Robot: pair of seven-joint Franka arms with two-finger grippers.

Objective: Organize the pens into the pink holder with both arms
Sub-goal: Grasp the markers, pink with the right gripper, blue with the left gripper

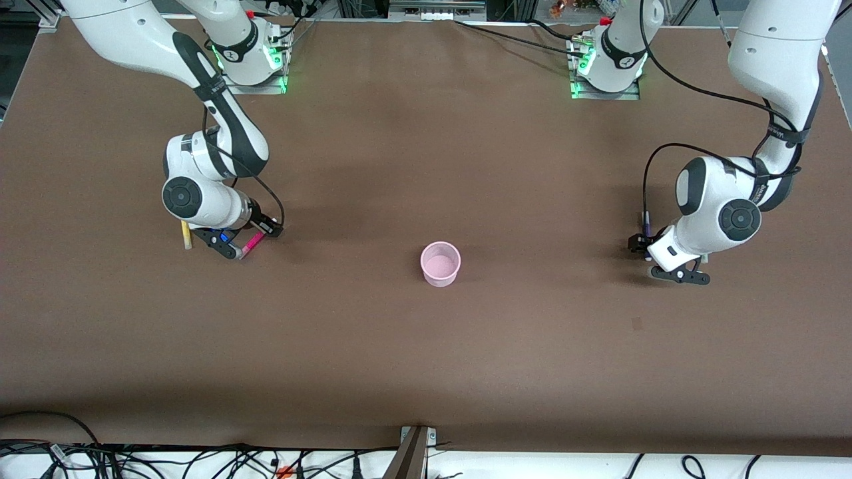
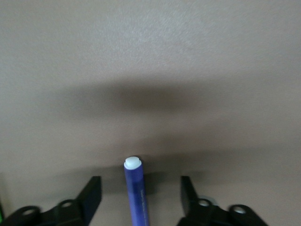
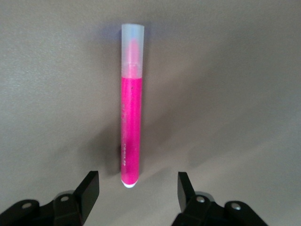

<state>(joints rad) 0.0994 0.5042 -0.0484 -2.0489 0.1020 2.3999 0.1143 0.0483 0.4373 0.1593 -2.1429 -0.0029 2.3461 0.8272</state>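
Note:
The pink holder (image 1: 440, 275) stands upright mid-table and looks empty. My right gripper (image 1: 251, 241) is low over the table toward the right arm's end, open, its fingers either side of the lower end of the magenta pen (image 1: 252, 243). In the right wrist view the gripper (image 3: 136, 178) is open and the magenta pen (image 3: 130, 127) lies flat. A yellow pen (image 1: 186, 235) lies beside that hand. My left gripper (image 1: 655, 261) is low toward the left arm's end, open around the dark purple pen (image 1: 645, 221). In the left wrist view the gripper (image 2: 140, 183) straddles that pen (image 2: 136, 190). The green pen is not clearly seen.
The brown table (image 1: 426, 166) is bare between the holder and both hands. Both arm bases (image 1: 253, 60) stand along the table edge farthest from the front camera. Cables lie along the table's near edge (image 1: 200, 459).

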